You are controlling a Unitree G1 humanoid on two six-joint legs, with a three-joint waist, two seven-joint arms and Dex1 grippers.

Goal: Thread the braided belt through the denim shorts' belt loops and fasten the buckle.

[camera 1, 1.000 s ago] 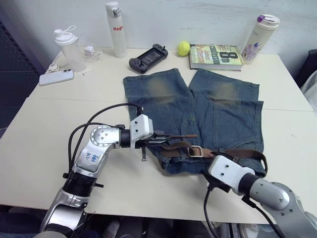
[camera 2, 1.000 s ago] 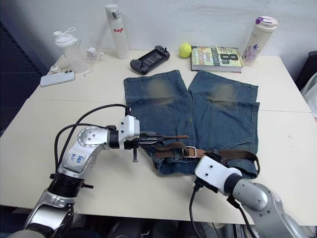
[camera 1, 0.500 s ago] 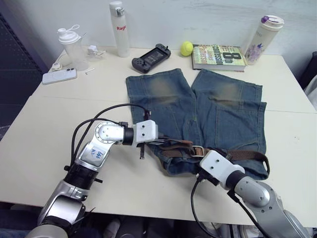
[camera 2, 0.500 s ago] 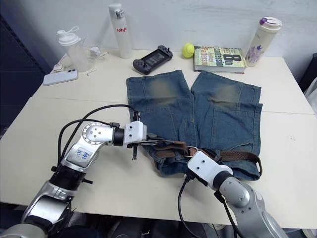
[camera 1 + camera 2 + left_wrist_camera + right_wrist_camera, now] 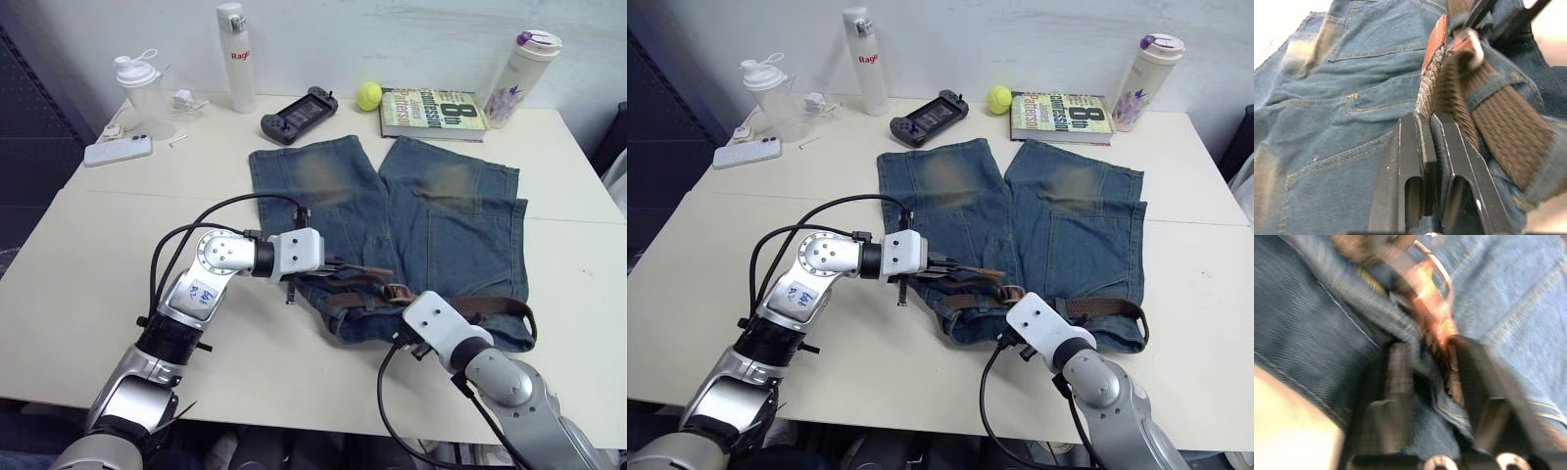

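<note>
My left gripper (image 5: pixel 1426 128) is clamped on braided belt (image 5: pixel 1449 88) tip, frame center; right gripper (image 5: pixel 1425 357) fingers apart, straddling denim shorts (image 5: pixel 431 211) waistband w/ buckle (image 5: pixel 1432 276).

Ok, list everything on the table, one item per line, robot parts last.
denim shorts: one, blue with faded yellowish patches, table middle
braided belt: one, dark brown, along the waistband
buckle: one, silver, mid-waistband
book: one, far edge
ball: one, yellow, beside the book
game controller: one, black, far middle
white bottle: one, far left
floral bottle: one, far right
shaker cup: one, clear, far left
phone: one, white, left
left end effector: shut on belt end
right end effector: open, straddling the waistband
</note>
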